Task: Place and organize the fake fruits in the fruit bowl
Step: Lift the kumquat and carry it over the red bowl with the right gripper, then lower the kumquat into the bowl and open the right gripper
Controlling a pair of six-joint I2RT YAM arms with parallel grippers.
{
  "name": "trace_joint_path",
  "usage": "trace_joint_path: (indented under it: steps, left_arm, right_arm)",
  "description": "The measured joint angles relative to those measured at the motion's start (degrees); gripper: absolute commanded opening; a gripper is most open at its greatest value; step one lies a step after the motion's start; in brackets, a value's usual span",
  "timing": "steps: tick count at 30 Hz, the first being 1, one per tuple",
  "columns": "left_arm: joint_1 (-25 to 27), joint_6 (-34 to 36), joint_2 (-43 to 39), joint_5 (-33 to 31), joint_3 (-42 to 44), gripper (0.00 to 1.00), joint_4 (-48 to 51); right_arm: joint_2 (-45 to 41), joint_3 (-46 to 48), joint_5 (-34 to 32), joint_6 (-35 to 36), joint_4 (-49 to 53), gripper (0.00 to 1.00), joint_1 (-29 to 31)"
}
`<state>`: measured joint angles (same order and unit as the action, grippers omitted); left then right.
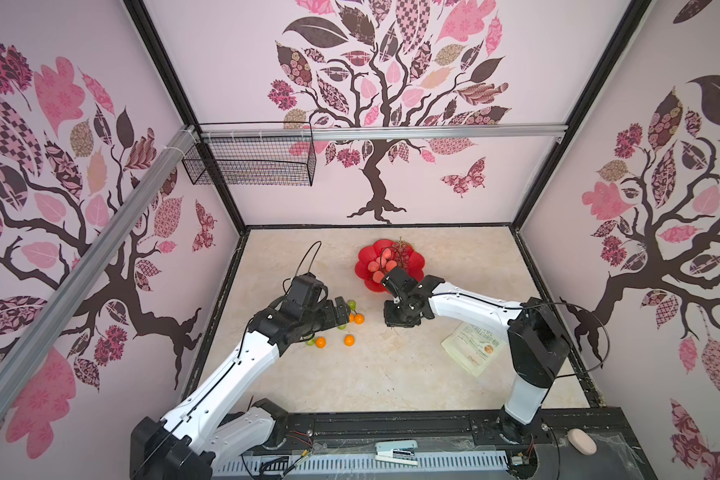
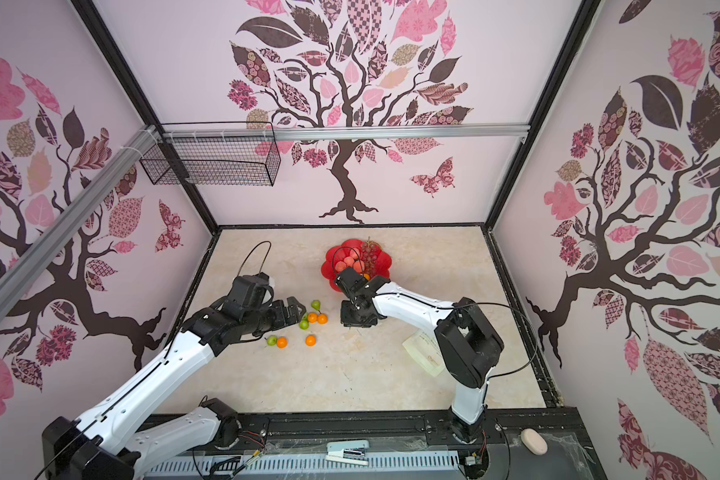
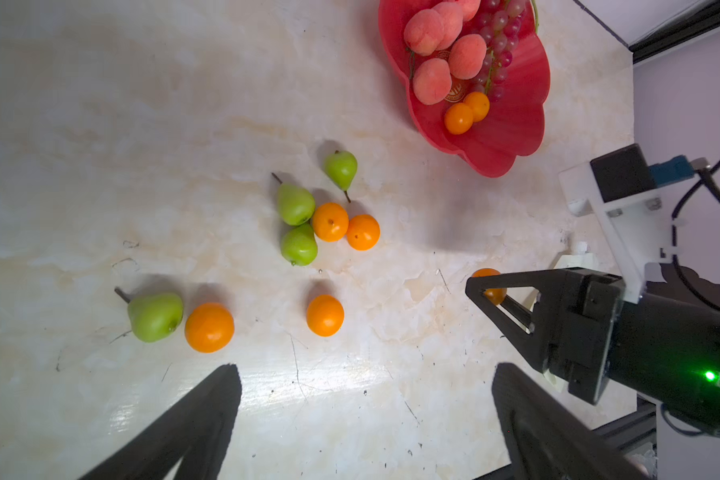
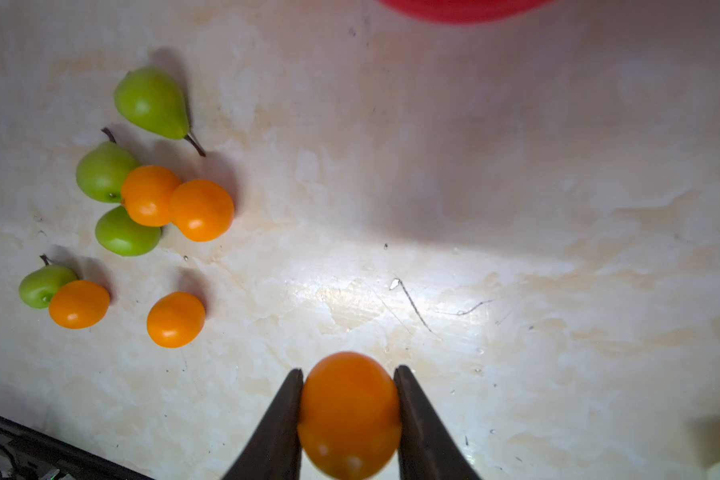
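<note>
— Eight fruits lie loose on the worktop (image 3: 100, 124): four oranges (image 3: 325, 315), four pears (image 3: 295, 203). Who has the ninth?
— The right tool (image 4: 348, 370) is clamped on the held orange (image 4: 350, 419), one finger against each side
— Which way is the fruit bowl (image 3: 512, 141) from it?
— Straight ahead of the fingertips. Its red rim shows beyond them in the right wrist view, and in both top views it lies just past that wrist. Peaches (image 3: 432, 81), the grape bunch (image 3: 497, 41) and two more oranges sit inside
— And the left tool (image 3: 364, 374)?
— Fingers spread apart, empty, hovering over the loose cluster, well apart from the bowl. So the right arm is nearer. I'd judge a short push forward, then a release on the bare red beside those two oranges. Being round, it may roll
</note>
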<state>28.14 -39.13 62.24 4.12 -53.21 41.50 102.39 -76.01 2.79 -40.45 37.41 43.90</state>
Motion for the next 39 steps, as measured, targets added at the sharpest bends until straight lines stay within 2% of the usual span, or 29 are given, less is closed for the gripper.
trace_joint_path:
  steps: [9, 21, 30, 39]
  left_arm:
    - [-0.9, 3.1, 13.0, 4.5, -10.5, 0.98, -2.2]
    - [-1.6, 6.2, 26.2, 6.8, -21.5, 0.99, -6.1]
    - [-1.9, 9.1, 30.3, 8.0, -23.0, 0.99, -11.2]
    - [-7.2, 11.1, 31.3, 16.9, -22.7, 0.98, -19.3]
  right_arm:
    - [0.9, -8.0, -0.5, 3.8, 1.5, 0.35, -7.1]
    - [10.2, -21.0, -0.9, 7.4, 3.4, 0.35, -13.5]
    - [19.9, -31.1, -0.6, 9.3, 5.2, 0.35, -13.8]
    - [27.9, -41.0, -0.1, 10.7, 7.7, 0.35, -13.9]
